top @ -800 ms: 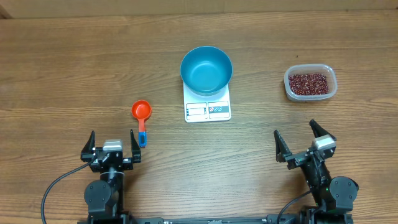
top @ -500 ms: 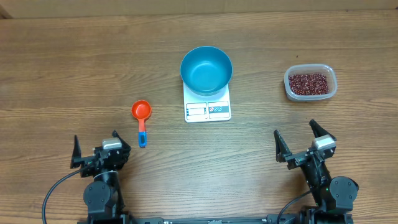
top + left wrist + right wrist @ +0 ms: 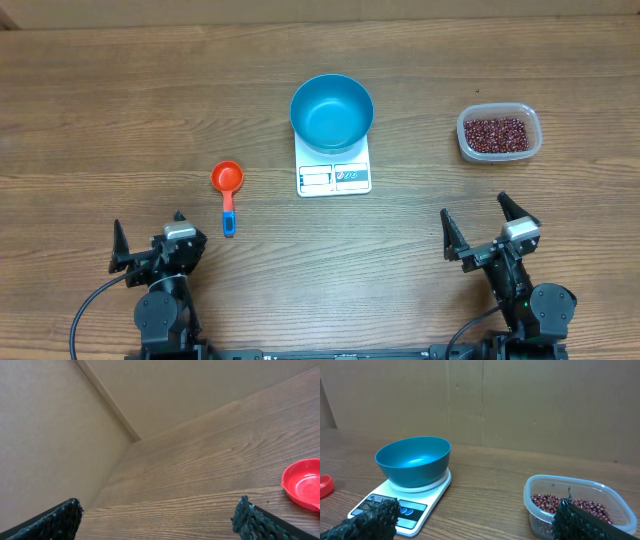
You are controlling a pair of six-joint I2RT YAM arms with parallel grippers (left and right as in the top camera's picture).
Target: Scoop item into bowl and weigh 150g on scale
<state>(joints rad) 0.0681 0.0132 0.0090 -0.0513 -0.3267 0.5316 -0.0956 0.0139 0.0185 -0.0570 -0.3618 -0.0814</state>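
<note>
Closest in, wide open at the left gripper (image 3: 148, 228) and the right gripper (image 3: 473, 208) alike, nothing held. Just ahead and to the right of the left fingers, the red scoop (image 3: 227, 180), untouched. Ahead-left of the right fingers, the scale (image 3: 334, 178) with the bowl (image 3: 332, 110) empty on top; ahead-right, the beans (image 3: 495, 133) heaped in the clear tub (image 3: 500, 107) (no scooping done so far). Looks like the very start: no tool in hand. Next calls for swinging back right and pinching the scoop's handle. Since a moment ago: a leftward swing on the left side, away from that handle; no change on the right.
</note>
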